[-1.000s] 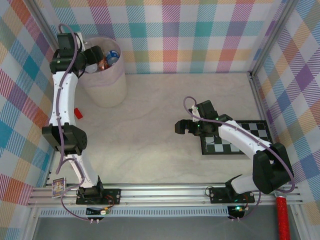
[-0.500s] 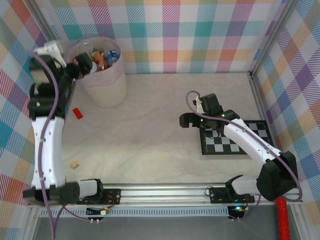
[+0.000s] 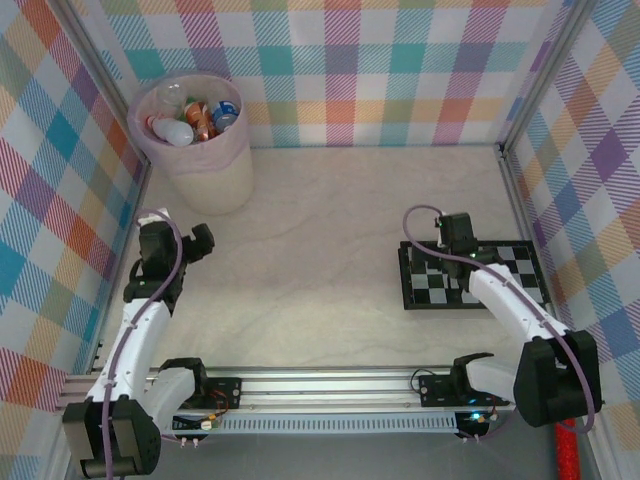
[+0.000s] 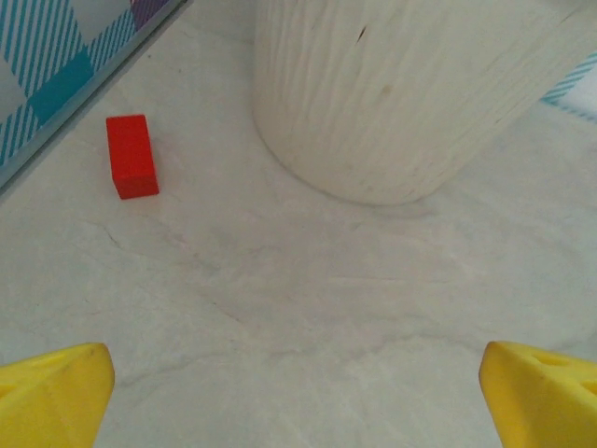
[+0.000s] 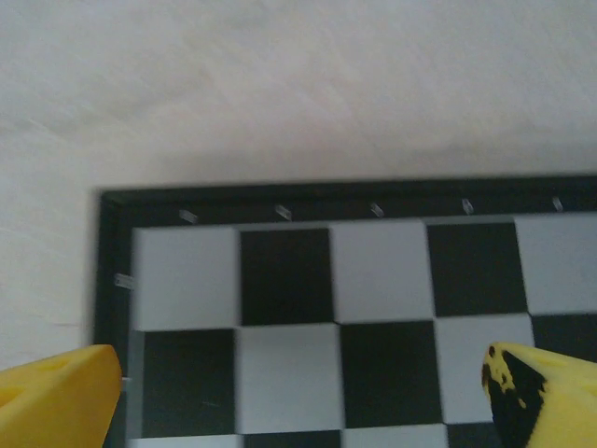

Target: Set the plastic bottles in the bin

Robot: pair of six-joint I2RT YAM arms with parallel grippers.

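The fingers (image 4: pixel 51 397) of the left gripper (image 4: pixel 298 373) and the right gripper (image 5: pixel 302 373) are spread wide and hold nothing, while the bottles (image 3: pixel 200 118) lie heaped in the bin (image 3: pixel 215 180) at the far left corner, so the job looks done.

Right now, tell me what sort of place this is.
Probably a robot test cell: plaid backdrop walls enclose the table, left arm and right arm are bolted to an aluminium rail, a checkerboard lies flat.
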